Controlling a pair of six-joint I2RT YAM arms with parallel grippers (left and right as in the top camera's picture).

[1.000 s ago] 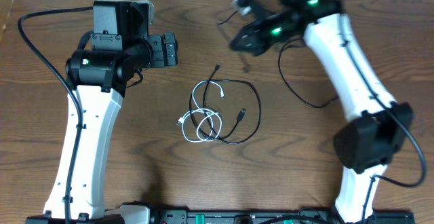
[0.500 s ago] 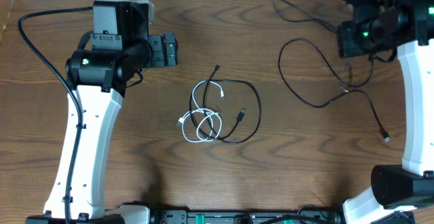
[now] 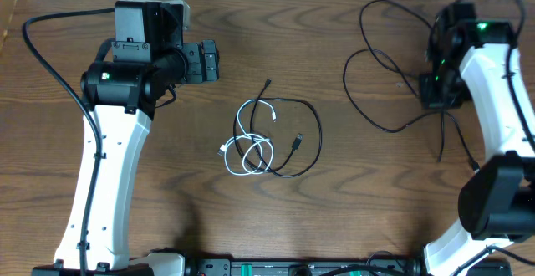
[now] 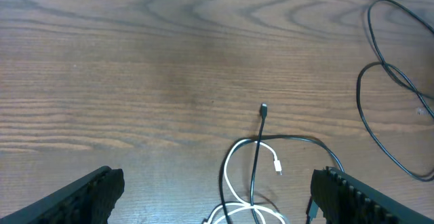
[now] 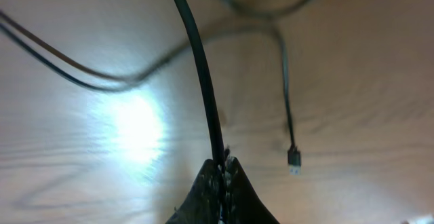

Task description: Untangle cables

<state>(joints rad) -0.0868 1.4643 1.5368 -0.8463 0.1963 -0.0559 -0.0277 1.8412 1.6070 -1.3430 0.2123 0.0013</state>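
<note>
Looping in small coils, the white cable (image 3: pixel 237 125) lies crossed with a thin black cable (image 3: pixel 319 138), small plugs at their ends, on a brown wood-grain table (image 3: pixel 334 217). Well apart from the white cable, a long cable (image 3: pixel 345 84), also black, sprawls in loose curves, pinched in the closed right gripper (image 5: pixel 220 168). Near the white cable, the left gripper (image 4: pixel 217 183) gapes wide, holding nothing.

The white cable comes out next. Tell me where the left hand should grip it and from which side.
Probably the plug end of the white cable poking out at the tangle's left: it lies flat, outside the black loop. Bring the left hand down from above, on that side.
</note>
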